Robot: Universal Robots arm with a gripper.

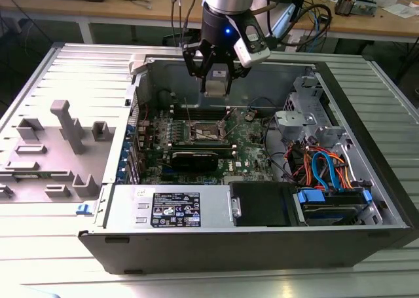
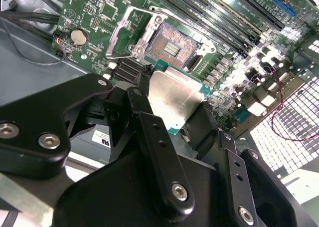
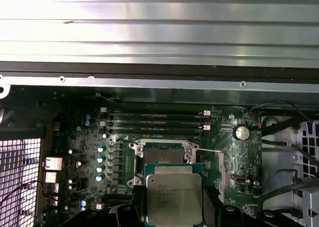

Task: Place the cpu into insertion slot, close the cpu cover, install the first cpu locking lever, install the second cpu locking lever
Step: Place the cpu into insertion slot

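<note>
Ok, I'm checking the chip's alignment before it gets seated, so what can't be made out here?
- The chip: its underside faces away in both wrist views, held in the tool.
- The socket: part of it is covered by the chip in the first wrist view.
- Its pins: too small in the exterior view.
</note>
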